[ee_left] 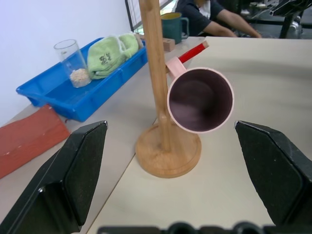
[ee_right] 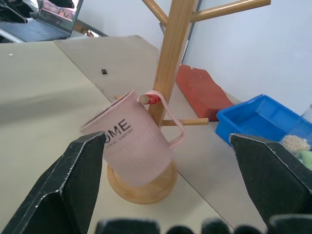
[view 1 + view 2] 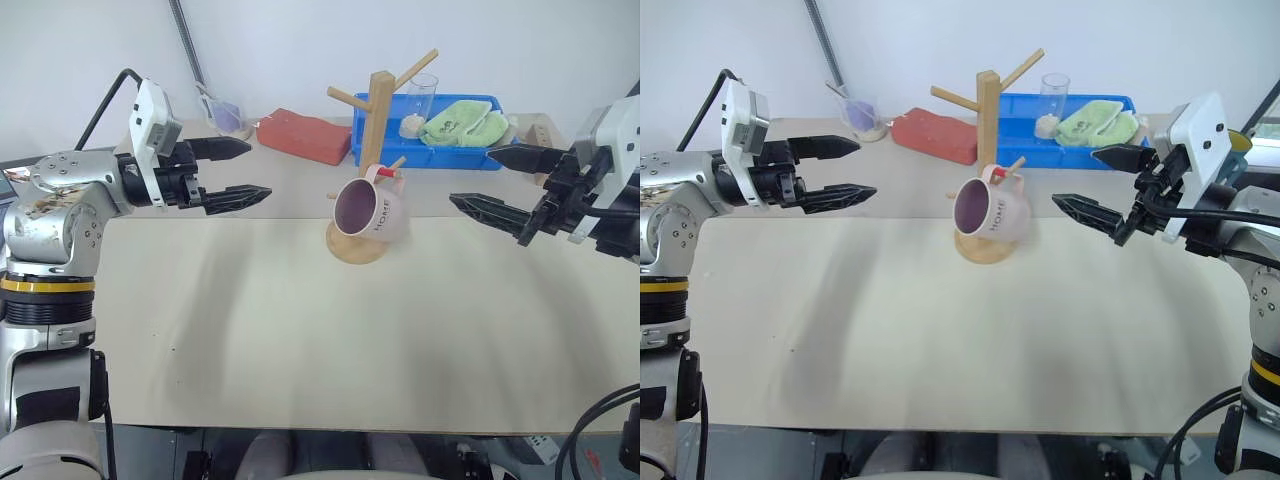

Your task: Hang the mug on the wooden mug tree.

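While the pale pink ceramic mug (image 3: 372, 211) hangs by its handle on the light wooden mug tree's (image 3: 378, 120) red-tipped peg, your left hand (image 3: 238, 171) and right hand (image 3: 482, 179) flank it, fingers apart, holding nothing.

Pale pink mug (image 3: 372, 212) with dark lettering, light wooden mug tree (image 3: 378, 110), blue tray (image 3: 385, 145), red block (image 3: 304, 135)

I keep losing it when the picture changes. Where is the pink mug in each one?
Left eye view: the mug hangs mid-table on the wooden mug tree.
Right eye view: centre.
Left wrist view: centre-right.
Right wrist view: lower centre.
Shared landmark: the tree's red-tipped peg.
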